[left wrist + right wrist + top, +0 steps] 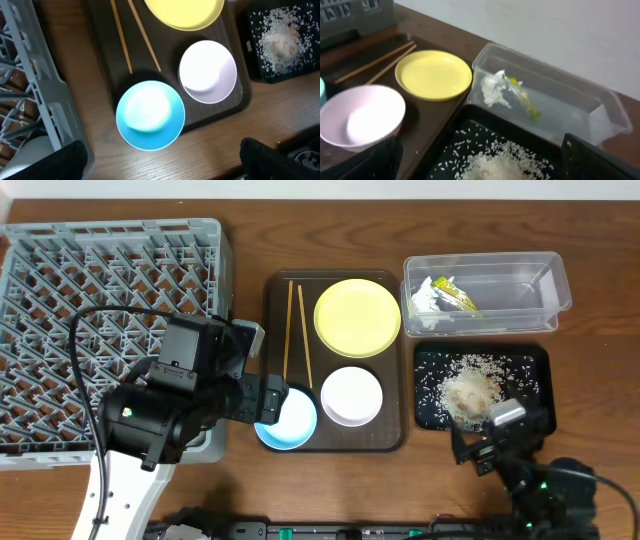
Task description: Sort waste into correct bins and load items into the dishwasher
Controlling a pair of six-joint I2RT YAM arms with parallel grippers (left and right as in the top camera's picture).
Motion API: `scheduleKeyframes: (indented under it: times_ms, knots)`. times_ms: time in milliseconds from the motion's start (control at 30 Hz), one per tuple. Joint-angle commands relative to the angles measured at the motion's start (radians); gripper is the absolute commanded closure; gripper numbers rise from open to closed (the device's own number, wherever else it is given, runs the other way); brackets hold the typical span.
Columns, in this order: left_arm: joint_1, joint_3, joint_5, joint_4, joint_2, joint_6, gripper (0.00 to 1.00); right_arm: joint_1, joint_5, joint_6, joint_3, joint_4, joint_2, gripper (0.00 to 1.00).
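The clear tub (pixel 540 280) holds the tissue (pixel 424 297) and wrapper (pixel 457 294), and the black tray (pixel 535 365) holds rice crumbs (pixel 470 392). The brown serving tray (pixel 275 290) carries the yellow plate (pixel 357 317), white bowl (pixel 351 395), blue bowl (pixel 295 420) and chopsticks (pixel 297 330). Both claws are released and empty: the left gripper (pixel 160 165) hangs at the blue bowl's edge, the right gripper (pixel 480 160) at the black tray's near edge.

Nothing legible shows. The snack wrapper (pixel 456 293) in the clear tub (pixel 535 264), far right, carries green-and-orange print too small to read; pale marks on the wall of the dish rack (pixel 352 17) are blurred beyond reading.
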Motion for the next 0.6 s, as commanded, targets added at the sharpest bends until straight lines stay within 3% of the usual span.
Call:
scheduleKeyframes:
  times_ms: [0, 233, 567]
  knots:
    - [-0.005, 0.014, -0.013, -0.003, 0.0, 0.006, 0.02, -0.009, 0.002, 0.014, -0.091, 0.035, -0.074, 0.01]
    - [-0.005, 0.014, -0.013, -0.003, 0.0, 0.006, 0.02, -0.009, 0.002, 0.036, -0.242, 0.193, -0.107, 0.01]
    - [-0.005, 0.014, -0.013, -0.003, 0.0, 0.006, 0.02, -0.009, 0.009, 0.036, -0.321, 0.432, -0.107, 0.01]
